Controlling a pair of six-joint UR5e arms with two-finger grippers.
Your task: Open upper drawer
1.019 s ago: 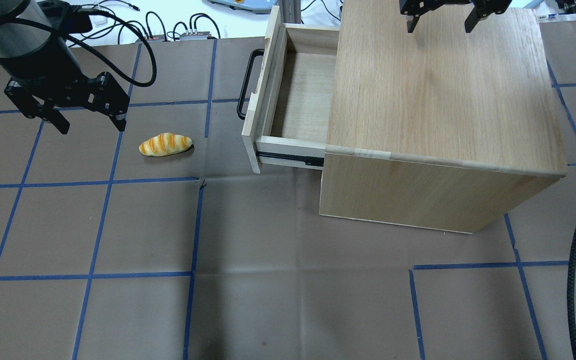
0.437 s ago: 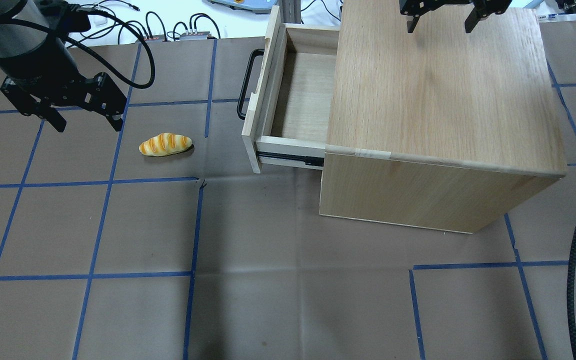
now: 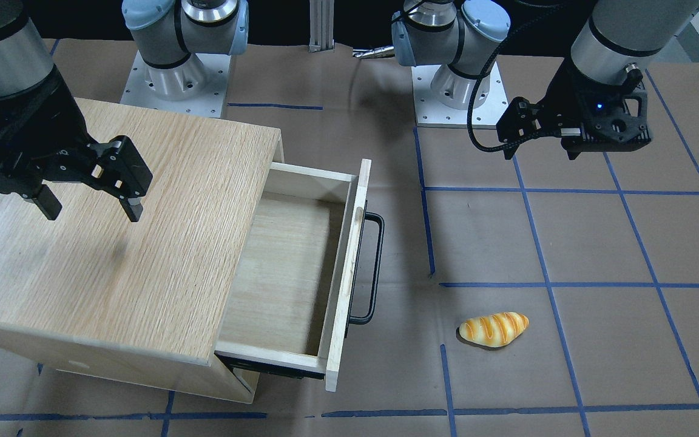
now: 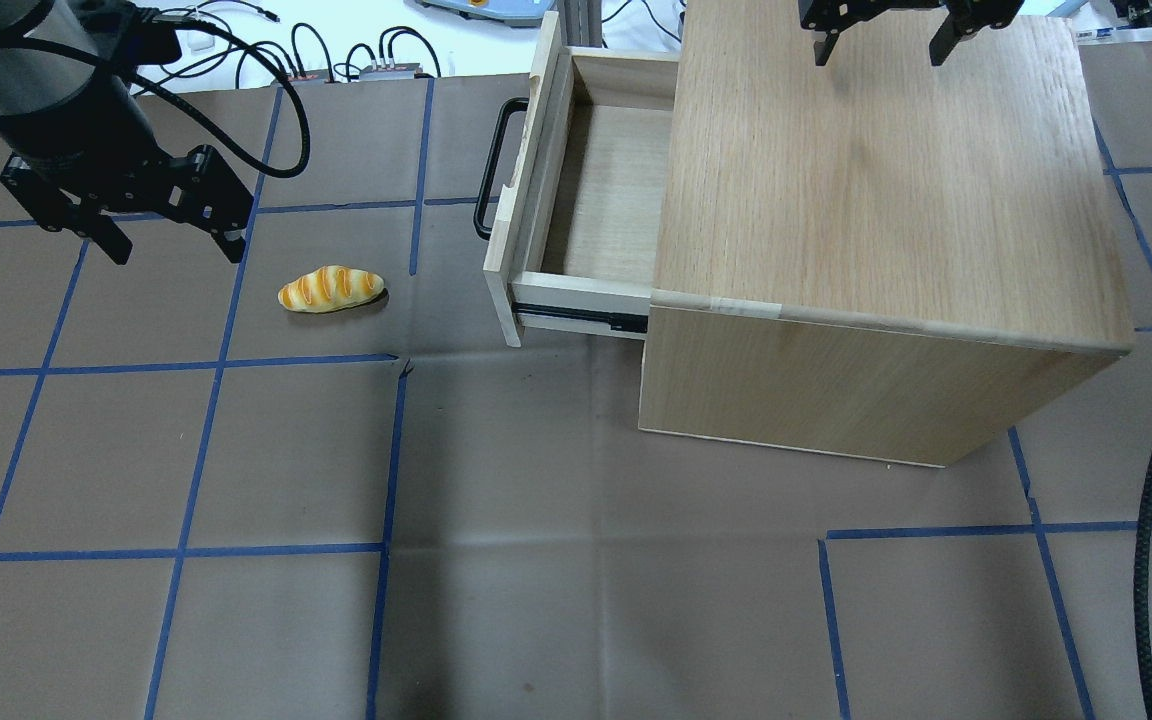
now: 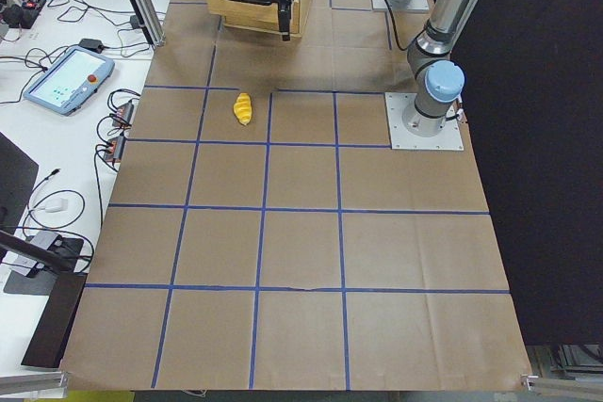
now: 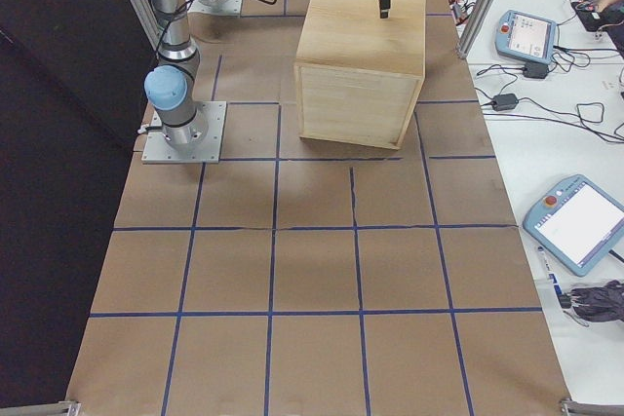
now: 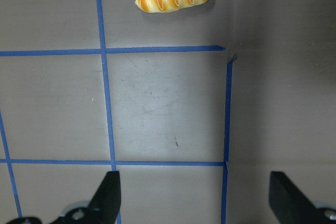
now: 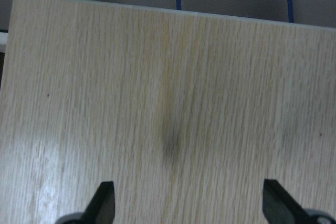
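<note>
The upper drawer (image 4: pixel 601 190) stands pulled well out of the wooden cabinet (image 4: pixel 876 180), toward the view's left. Its light-wood inside is empty, and its black bar handle (image 4: pixel 489 165) is free. The drawer (image 3: pixel 283 267) and handle (image 3: pixel 375 267) also show in the front-facing view. My left gripper (image 4: pixel 178 248) is open and empty, hovering over the table well left of the handle. The left wrist view shows its fingers (image 7: pixel 107 198) wide apart over bare table. My right gripper (image 4: pixel 880 52) is open and empty above the cabinet's top, as the right wrist view (image 8: pixel 189 203) also shows.
A toy bread loaf (image 4: pixel 331 289) lies on the brown paper between my left gripper and the drawer front. Cables (image 4: pixel 336 50) lie along the far table edge. A black cable (image 4: pixel 1151 560) hangs at the near right. Blue tape lines grid the table.
My left gripper has barely moved. The drawer, the bread and my right gripper have not moved.
</note>
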